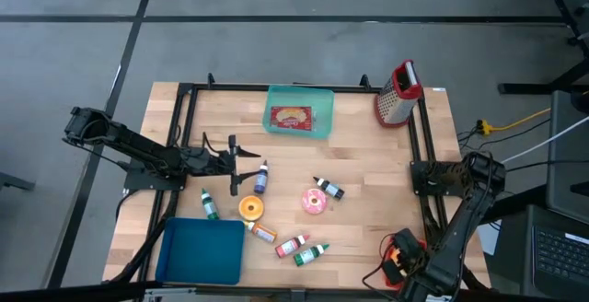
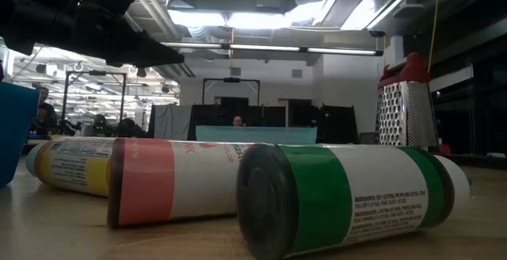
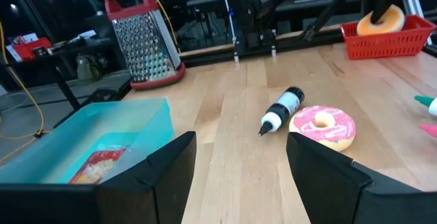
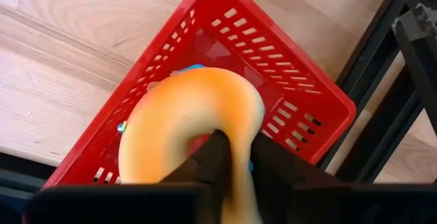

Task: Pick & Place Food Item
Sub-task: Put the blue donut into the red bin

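One right gripper (image 4: 232, 157) pinching an orange donut (image 4: 188, 115) above red basket (image 4: 300, 108), left gripper (image 3: 239, 176) wide, empty.

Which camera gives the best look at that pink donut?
The left wrist view: the pink donut sits close and unblocked beside a black bottle. The high view shows it small; the low and right wrist views miss it.

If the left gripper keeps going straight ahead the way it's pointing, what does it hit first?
Probably nothing on the table: it would pass higher than the black-capped bottle lying ahead of the open left gripper, with the pink donut just beside that line; depth is uncertain.
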Motion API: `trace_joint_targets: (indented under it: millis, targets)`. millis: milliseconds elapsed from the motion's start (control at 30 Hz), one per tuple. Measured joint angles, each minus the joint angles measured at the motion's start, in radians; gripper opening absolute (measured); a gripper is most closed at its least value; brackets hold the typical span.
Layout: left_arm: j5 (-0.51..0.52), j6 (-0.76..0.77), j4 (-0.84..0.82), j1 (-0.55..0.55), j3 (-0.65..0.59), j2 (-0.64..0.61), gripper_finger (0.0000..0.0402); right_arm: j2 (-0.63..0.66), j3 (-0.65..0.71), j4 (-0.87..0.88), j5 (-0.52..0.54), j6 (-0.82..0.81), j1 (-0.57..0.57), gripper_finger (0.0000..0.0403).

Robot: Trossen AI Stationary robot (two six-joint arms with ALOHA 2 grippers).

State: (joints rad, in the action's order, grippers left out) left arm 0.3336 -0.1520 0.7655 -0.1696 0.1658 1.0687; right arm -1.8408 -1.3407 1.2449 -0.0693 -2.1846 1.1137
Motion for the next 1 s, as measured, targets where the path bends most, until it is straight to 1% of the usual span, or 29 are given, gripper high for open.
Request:
trace_joint_targets:
  millis: [267,400,533,667,833,1000]
  targets:
    - [-0.019,-0.003,0.021,0.000,0.000,0.000,0.0226,0.000,0.000,0.003,0.025,-0.001,0.000,0.0189]
    - [-0.019,-0.003,0.021,0.000,0.000,0.000,0.0226,0.000,0.000,0.013,0.025,-0.001,0.000,0.0226]
    - [-0.021,-0.003,0.021,0.000,0.000,0.000,0.0226,0.000,0.000,0.027,0.028,-0.001,0.000,0.0238]
    - [-0.021,-0.002,0.020,0.000,0.000,0.000,0.0226,0.000,0.000,0.055,0.034,-0.002,0.000,0.0237]
    - [-0.020,-0.003,0.021,0.001,0.000,0.000,0.0226,0.003,0.000,0.076,0.103,-0.003,-0.007,0.0235]
    - [-0.019,0.000,0.020,0.001,0.000,0.000,0.0226,0.003,0.000,0.116,0.099,-0.009,-0.020,0.0235]
